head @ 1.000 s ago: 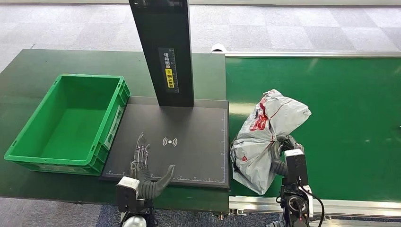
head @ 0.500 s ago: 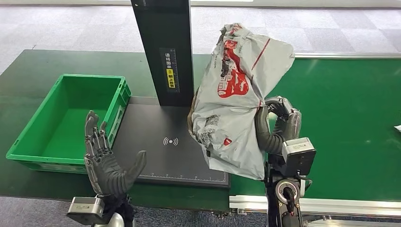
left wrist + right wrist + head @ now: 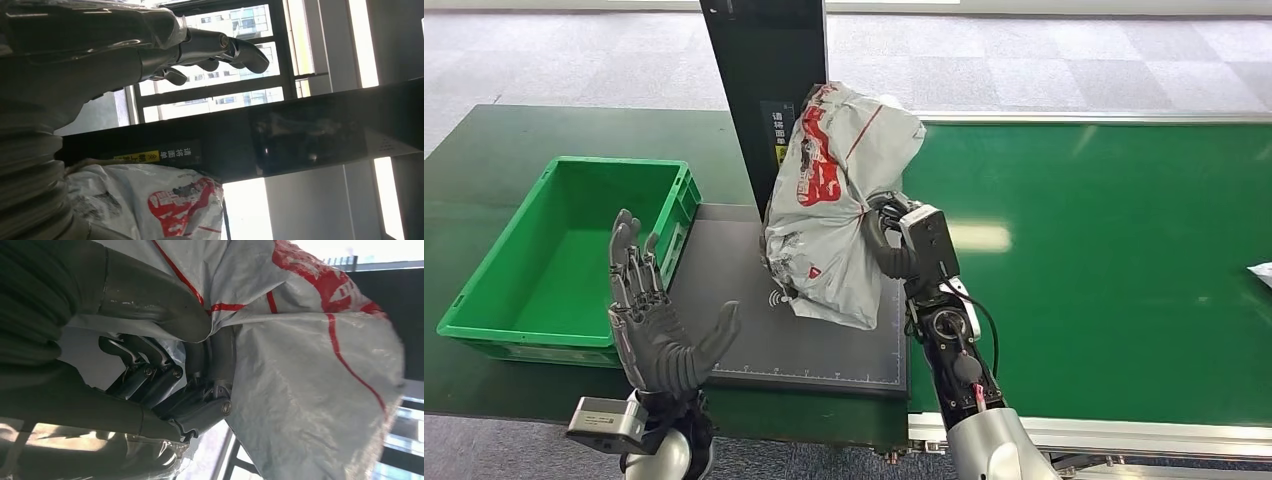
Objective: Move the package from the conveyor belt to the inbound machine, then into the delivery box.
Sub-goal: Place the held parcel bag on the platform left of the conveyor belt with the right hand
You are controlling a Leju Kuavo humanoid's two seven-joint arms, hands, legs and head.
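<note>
The package (image 3: 834, 205) hides part of the black post's (image 3: 759, 60) yellow label (image 3: 778, 150) and covers the right hand's (image 3: 886, 240) fingertips. A white scrap (image 3: 1261, 272) is cut off at the head view's right edge.

Three cameras: one high, two at the wrists.
Head view looks down on the counter (image 3: 484, 130); both wrist views, close, share the package (image 3: 150, 205).

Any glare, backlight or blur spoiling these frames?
Head view: sharp, with one ceiling-light glare patch on the conveyor belt. Left wrist view: bright windows backlight the left hand, leaving it dark. Right wrist view: the package is well lit, the sky corner blown out, the near thumb soft.
</note>
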